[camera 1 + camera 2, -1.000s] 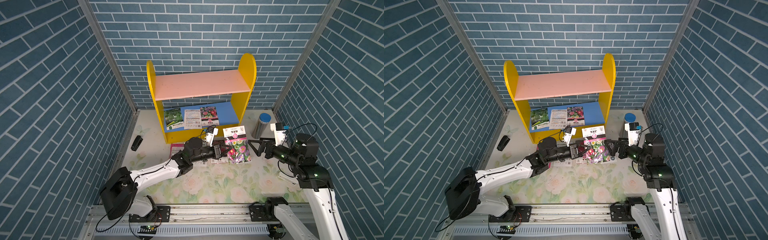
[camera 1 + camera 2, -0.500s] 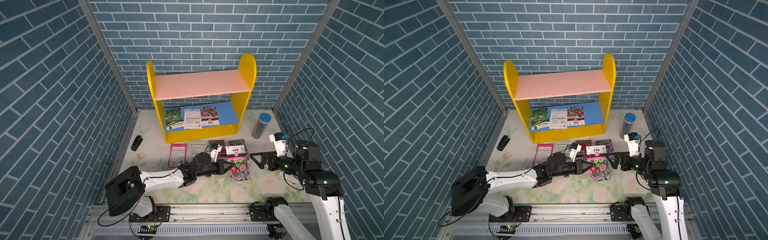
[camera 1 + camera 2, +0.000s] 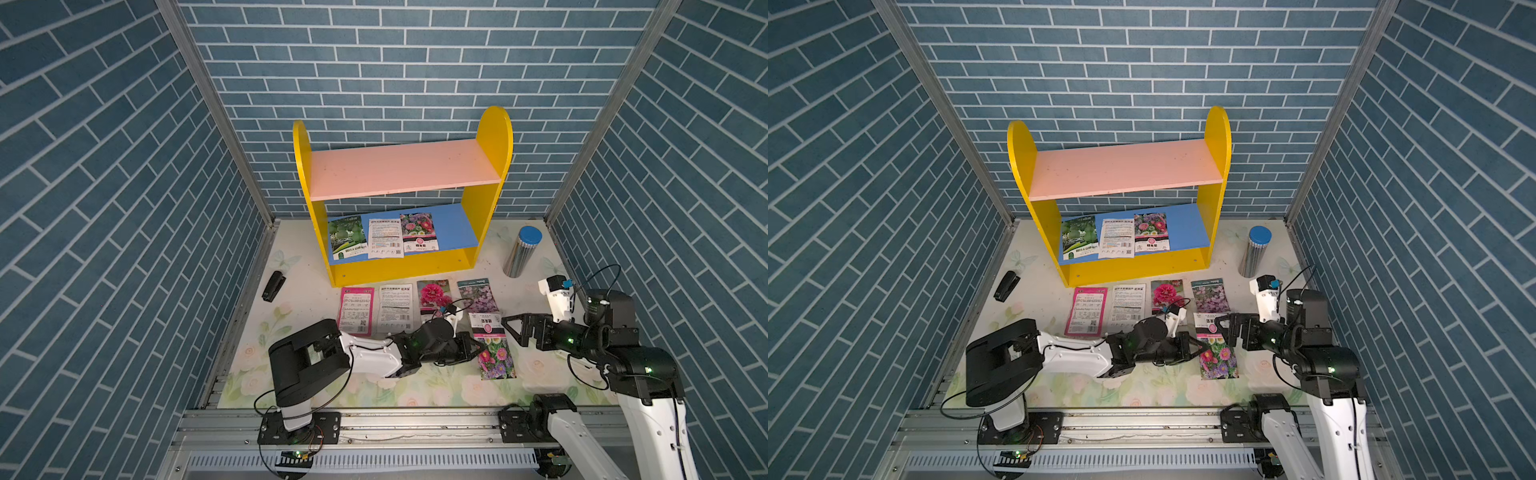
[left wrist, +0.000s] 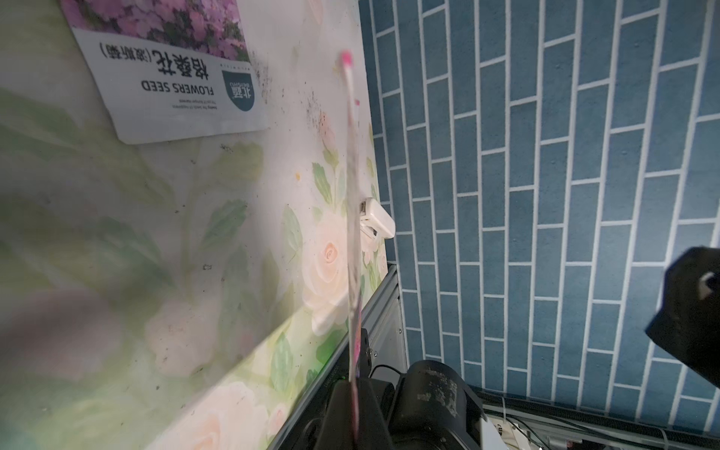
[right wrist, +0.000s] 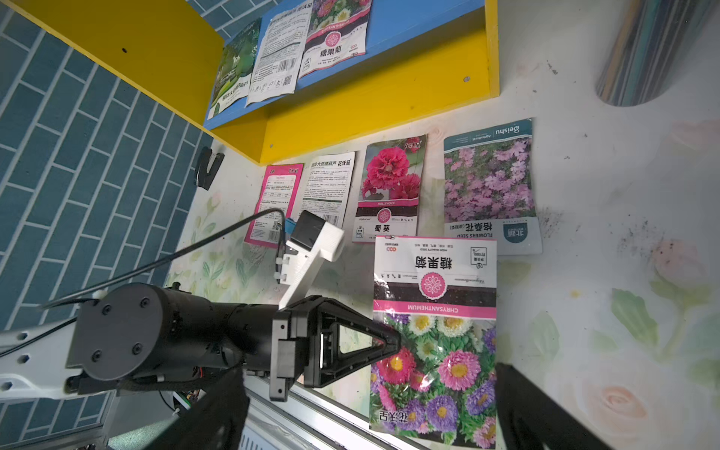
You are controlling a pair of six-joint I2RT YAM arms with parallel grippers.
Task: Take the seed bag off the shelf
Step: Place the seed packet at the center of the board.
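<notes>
The seed bag [image 3: 492, 349] [image 3: 1214, 349] [image 5: 434, 323], printed with pink and purple chrysanthemums, hangs roughly flat just over the table near its front edge. My left gripper [image 3: 482, 355] [image 3: 1204, 353] [image 5: 393, 343] is shut on the bag's left edge. In the left wrist view the seed bag [image 4: 352, 195] shows edge-on, running out of the left gripper [image 4: 354, 383]. My right gripper [image 3: 513, 330] [image 3: 1225, 328] [image 5: 370, 405] stands open beside the bag's right top corner, holding nothing. Behind them stands the yellow shelf [image 3: 399, 266] [image 3: 1133, 268] [image 5: 350, 105], with three packets [image 3: 385, 237] on its blue lower board.
Several packets [image 3: 395, 307] lie in a row on the table in front of the shelf. A metal cylinder with a blue lid [image 3: 523, 251] stands at the right back. A small black object [image 3: 273, 286] lies by the left wall. A white clip [image 4: 376, 222] lies near the right wall.
My left gripper has carried the seed bag from in front of the shelf toward the table's front edge and lower. The right arm has drawn back with it and stayed open.
</notes>
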